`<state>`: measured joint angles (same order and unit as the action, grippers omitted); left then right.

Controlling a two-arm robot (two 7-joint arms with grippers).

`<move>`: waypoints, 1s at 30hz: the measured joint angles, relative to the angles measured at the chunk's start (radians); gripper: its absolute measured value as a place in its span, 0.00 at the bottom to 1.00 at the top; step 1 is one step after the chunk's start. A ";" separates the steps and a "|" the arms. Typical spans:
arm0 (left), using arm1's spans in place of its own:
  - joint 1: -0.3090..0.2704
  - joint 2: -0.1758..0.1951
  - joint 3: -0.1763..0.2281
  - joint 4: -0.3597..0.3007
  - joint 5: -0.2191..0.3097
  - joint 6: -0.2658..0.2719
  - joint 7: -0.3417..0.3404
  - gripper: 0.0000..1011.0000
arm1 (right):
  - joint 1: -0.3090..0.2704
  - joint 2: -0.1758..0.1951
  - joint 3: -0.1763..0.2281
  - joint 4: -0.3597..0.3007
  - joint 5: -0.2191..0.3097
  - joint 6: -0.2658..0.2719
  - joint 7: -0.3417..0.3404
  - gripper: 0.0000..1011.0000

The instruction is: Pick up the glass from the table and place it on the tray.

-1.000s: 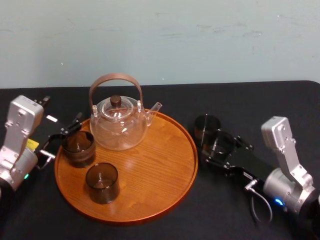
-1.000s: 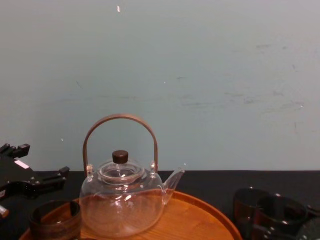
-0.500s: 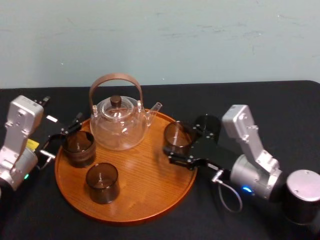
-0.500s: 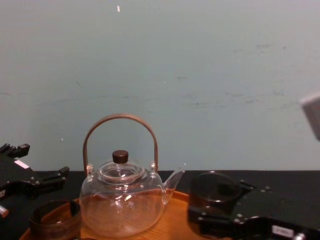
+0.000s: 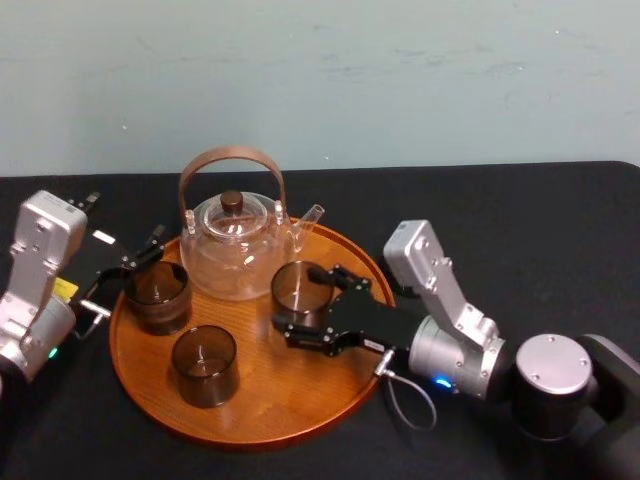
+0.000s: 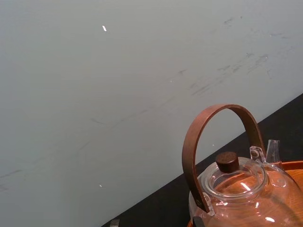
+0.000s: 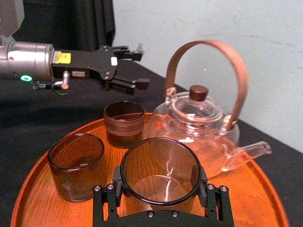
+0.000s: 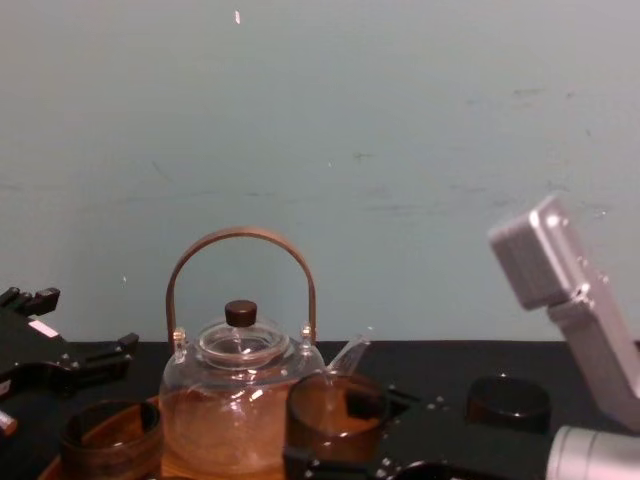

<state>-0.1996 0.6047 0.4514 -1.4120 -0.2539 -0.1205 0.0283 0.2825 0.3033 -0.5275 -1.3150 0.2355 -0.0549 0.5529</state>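
Observation:
My right gripper (image 5: 297, 298) is shut on a dark smoky glass (image 5: 300, 285) and holds it over the round wooden tray (image 5: 330, 390), just in front of the clear teapot (image 5: 238, 250). I cannot tell whether the glass touches the tray. In the right wrist view the glass (image 7: 158, 172) sits upright between the black fingers (image 7: 106, 196). From the chest, the glass (image 8: 335, 410) is right of the teapot (image 8: 240, 400). My left gripper (image 5: 125, 272) stays open at the tray's left rim, beside another glass (image 5: 157, 296).
Two more dark glasses stand on the tray, one at its left (image 7: 124, 124) and one toward the front (image 5: 204, 365). A further dark glass (image 8: 508, 400) stands on the black table (image 5: 520, 210) behind my right arm. The wall rises close behind the table.
My right gripper has carried the glass leftward from the table, over the tray's right rim, to a spot in front of the teapot. The left arm has not moved.

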 joint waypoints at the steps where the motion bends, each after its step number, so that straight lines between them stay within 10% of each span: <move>1: 0.000 0.000 0.000 0.000 0.000 0.000 0.000 0.99 | 0.003 -0.003 -0.004 0.006 0.001 -0.002 0.002 0.89; 30: 0.000 0.000 0.000 0.000 0.000 0.000 0.000 0.99 | 0.010 -0.038 -0.079 0.084 0.015 -0.023 0.023 0.89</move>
<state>-0.1995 0.6047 0.4514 -1.4120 -0.2539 -0.1205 0.0283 0.2922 0.2652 -0.6063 -1.2312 0.2505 -0.0781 0.5759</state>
